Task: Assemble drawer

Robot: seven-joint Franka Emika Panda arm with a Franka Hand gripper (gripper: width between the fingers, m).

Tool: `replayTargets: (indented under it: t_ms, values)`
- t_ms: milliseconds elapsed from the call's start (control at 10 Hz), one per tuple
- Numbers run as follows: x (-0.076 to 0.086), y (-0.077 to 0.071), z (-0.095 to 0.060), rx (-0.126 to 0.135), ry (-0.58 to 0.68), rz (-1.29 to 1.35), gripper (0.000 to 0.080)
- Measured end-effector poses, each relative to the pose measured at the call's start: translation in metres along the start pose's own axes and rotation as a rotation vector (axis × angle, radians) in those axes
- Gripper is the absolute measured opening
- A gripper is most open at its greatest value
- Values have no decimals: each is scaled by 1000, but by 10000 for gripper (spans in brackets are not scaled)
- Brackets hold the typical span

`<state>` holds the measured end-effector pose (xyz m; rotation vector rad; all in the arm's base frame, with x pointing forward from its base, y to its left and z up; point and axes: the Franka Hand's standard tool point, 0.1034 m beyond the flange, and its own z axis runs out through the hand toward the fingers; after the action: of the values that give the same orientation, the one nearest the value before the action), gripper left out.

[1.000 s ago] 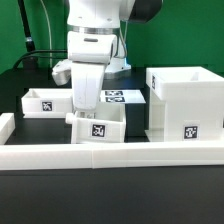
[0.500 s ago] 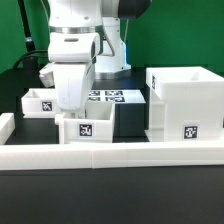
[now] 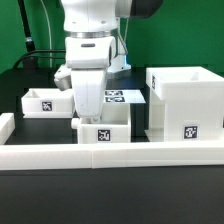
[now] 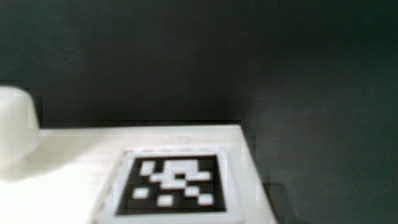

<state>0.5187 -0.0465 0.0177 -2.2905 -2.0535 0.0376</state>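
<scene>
The small white plastic tray point(image 3: 101, 130) of the drawer is sitting at the near middle of the black table point(image 3: 110, 200). Its black-and-white square tag point(image 3: 101, 135) is facing the near side, just behind the long low white border wall point(image 3: 40, 155). The gripper point(image 3: 88, 112) is hanging directly over it, fingertips reaching down at the tray's near rim. They are clamping that rim, and the wrist view is showing only the tray point(image 4: 107, 145) close below. The tall white boxy housing point(image 3: 185, 100) is standing just beside the tray on the exterior view's right, its mouth opening upward. In my judgement the tray is therefore needing a short carry rightward. The second small white tray point(image 3: 42, 102) is waiting farther back on the exterior view's left, and the marker board point(image 3: 118, 97) is lying behind the gripper.
</scene>
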Motion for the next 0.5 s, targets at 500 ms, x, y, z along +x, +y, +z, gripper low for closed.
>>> replayTargets:
  t_ms: [500]
  values:
    - [9,-3,6,-54,5,-5,42]
